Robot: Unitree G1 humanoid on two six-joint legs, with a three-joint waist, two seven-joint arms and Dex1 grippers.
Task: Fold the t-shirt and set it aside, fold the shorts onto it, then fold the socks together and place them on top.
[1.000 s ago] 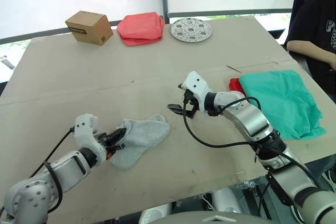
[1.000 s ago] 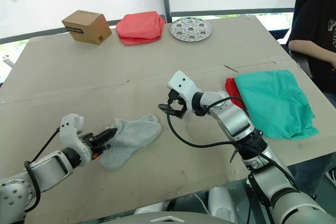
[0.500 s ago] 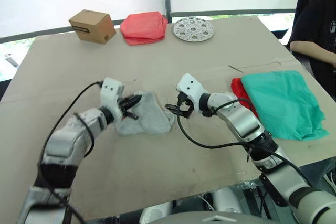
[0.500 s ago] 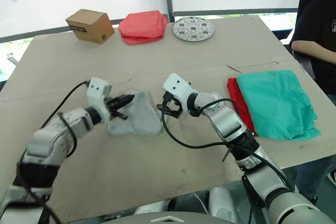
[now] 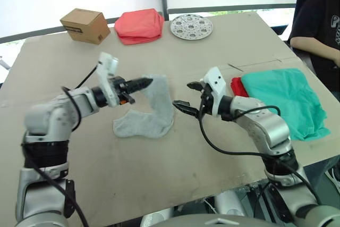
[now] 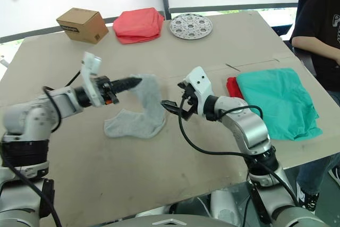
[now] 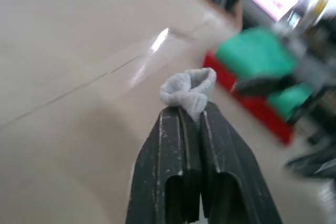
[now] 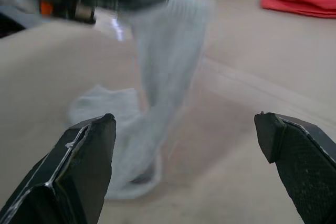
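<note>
Left eye view first, working across from the robot's left: the left gripper [image 5: 144, 82] is raised above the tabletop [image 5: 175, 152] with its fingers clamped together on the upper edge of the socks [image 5: 151, 111], so that part of the light grey knit hangs from the fingertips while the rest — the broader lower portion — lies flat on the brown surface below. In the left wrist view the two black fingers [image 7: 173, 145] are pressed shut with a small bunched tuft of grey sock fabric sticking out between their tips. Just beside the hanging edge of the socks, on the side away from the left arm, the right gripper [image 5: 186, 95] hovers above the tabletop with its fingers spread well apart and nothing between them; the right wrist view shows both black fingers [image 8: 86, 156] wide at either edge, with the draped socks ahead of them. Further to the right lie the teal-green shorts [image 5: 284, 99], folded and resting on top of the bright red t-shirt [image 5: 237, 85], of which a strip shows at the near-left edge. Along the far side of the tabletop, from left to right, sit a small cardboard box [image 5: 84, 25], a folded salmon-pink cloth [image 5: 139, 25] and a round perforated metal disc [image 5: 191, 26]. A person in a black top [image 5: 317, 22] sits at the far right edge.
</note>
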